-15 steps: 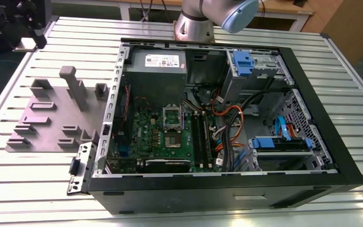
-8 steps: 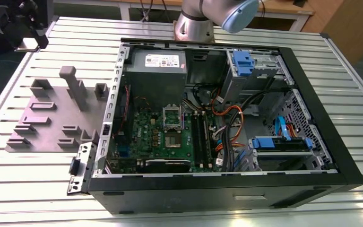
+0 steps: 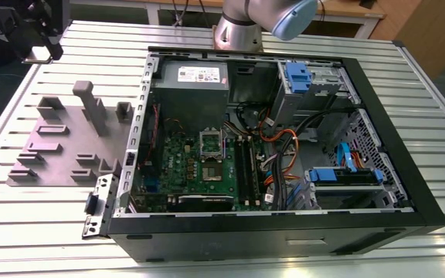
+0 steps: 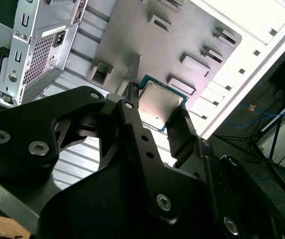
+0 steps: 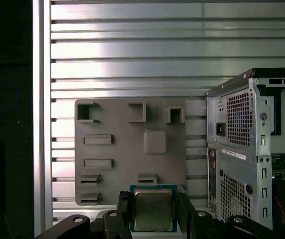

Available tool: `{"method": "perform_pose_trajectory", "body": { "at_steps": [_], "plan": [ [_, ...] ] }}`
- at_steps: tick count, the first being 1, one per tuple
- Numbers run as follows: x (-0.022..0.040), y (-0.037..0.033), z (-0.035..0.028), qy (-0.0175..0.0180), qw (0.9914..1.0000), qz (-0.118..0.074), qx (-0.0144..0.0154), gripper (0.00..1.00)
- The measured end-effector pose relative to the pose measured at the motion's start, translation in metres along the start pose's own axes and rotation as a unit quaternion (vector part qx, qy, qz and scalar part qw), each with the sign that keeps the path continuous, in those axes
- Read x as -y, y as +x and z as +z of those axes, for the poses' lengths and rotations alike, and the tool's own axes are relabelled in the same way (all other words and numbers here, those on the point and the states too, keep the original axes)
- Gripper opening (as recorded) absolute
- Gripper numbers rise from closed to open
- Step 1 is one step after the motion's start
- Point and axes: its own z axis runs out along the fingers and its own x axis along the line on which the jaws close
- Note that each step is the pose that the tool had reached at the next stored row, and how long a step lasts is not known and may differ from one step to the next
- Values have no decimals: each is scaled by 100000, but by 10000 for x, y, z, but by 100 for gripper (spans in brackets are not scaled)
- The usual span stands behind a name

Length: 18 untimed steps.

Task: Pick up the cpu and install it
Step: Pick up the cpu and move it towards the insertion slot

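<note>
Closest to the cameras, in the first wrist view, the tool is drawn in narrowly and holds the cpu. Its two black fingers press on opposite edges of the chip, and the silvery metal top and thin dark rim face the lens. The second wrist view shows the same grip from a slant: the cpu sits tilted at the tips of the tool, in the air, touching nothing but the fingers. Beyond the chip lies the grey plastic fixture, a flat plate with raised blocks and pockets, resting on the slatted aluminium table. The cpu hangs in front of one edge of this plate, outside the computer. Just beside the plate stands the computer case, its perforated rear panel turned toward the camera. In the exterior view the fixture lies at the exterior view's left of the case, which rests on its side on the table with the interior open upward. Inside are a grey power supply, a green board with a metal-framed socket near its middle, dark memory sticks next to that, a tangle of cables and blue brackets. Nothing lies in the socket. Farthest off, the arm rises from the table behind the case.
</note>
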Motion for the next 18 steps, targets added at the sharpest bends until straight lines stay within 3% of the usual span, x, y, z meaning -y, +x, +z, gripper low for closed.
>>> {"method": "perform_pose_trajectory", "body": {
  "at_steps": [7, 18],
  "plan": [
    [82, -9, 0, -1, 100000, 0, 6, 47],
    [81, -71, 0, 40, 100000, 3, 6, 47]
  ]
}}
